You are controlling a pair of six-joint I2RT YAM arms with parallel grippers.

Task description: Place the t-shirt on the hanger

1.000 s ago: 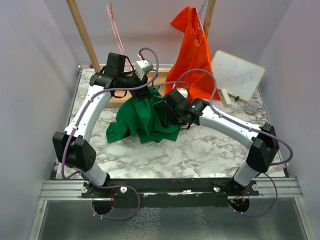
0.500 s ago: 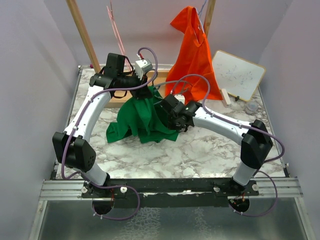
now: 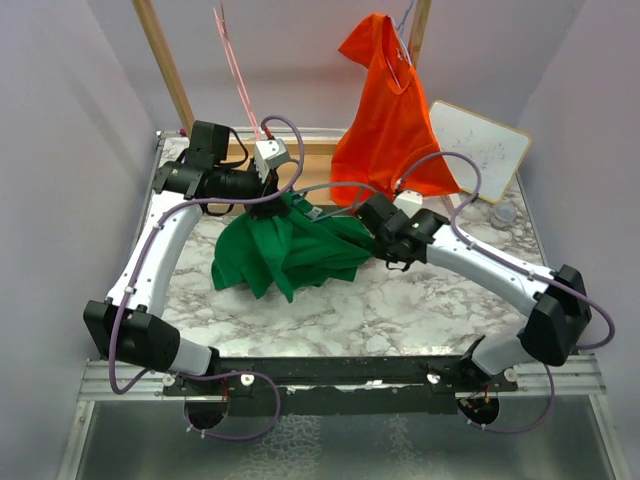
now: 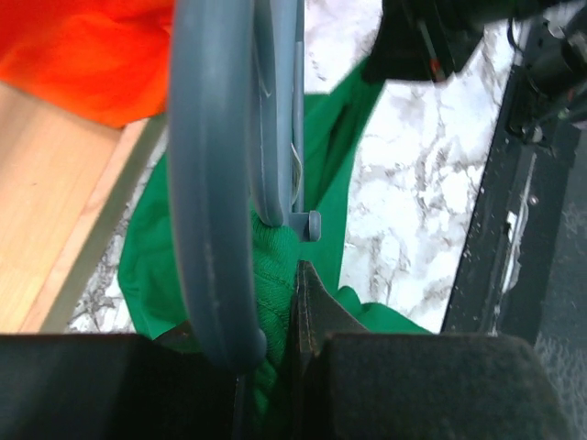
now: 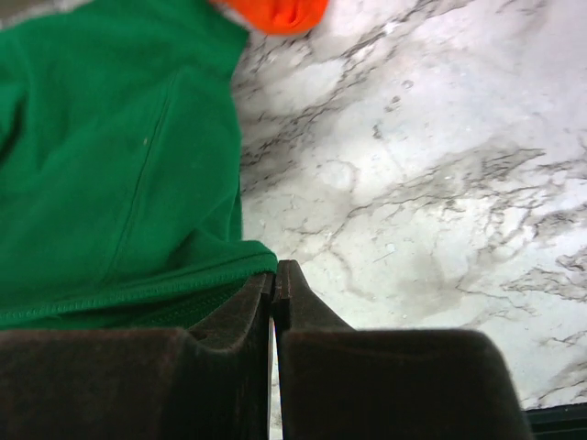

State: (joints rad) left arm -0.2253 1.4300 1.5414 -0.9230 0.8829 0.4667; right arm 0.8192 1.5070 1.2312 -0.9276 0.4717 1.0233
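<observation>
The green t-shirt (image 3: pixel 290 250) hangs bunched between both grippers, its lower part resting on the marble table (image 3: pixel 400 300). My left gripper (image 3: pixel 275 195) is shut on the slate blue-grey hanger (image 4: pixel 211 183) with green cloth (image 4: pixel 339 137) bunched against its neck. The hanger is mostly hidden in the top view. My left gripper (image 4: pixel 275 302) has its left finger behind the hanger's hook. My right gripper (image 3: pixel 372 228) is shut on the shirt's hem (image 5: pixel 101 165) at its fingertips (image 5: pixel 273 270) and holds it stretched to the right.
An orange-red t-shirt (image 3: pixel 385 110) hangs from the back right post; it also shows in the left wrist view (image 4: pixel 83 46). A thin pink wire hanger (image 3: pixel 232 55) hangs at the back beside a wooden post (image 3: pixel 165 65). A whiteboard (image 3: pixel 475 150) leans at the far right.
My right gripper has moved right with the hem, stretching the green shirt sideways. My left gripper has shifted slightly left and forward, toward the front of the table, with the hanger.
</observation>
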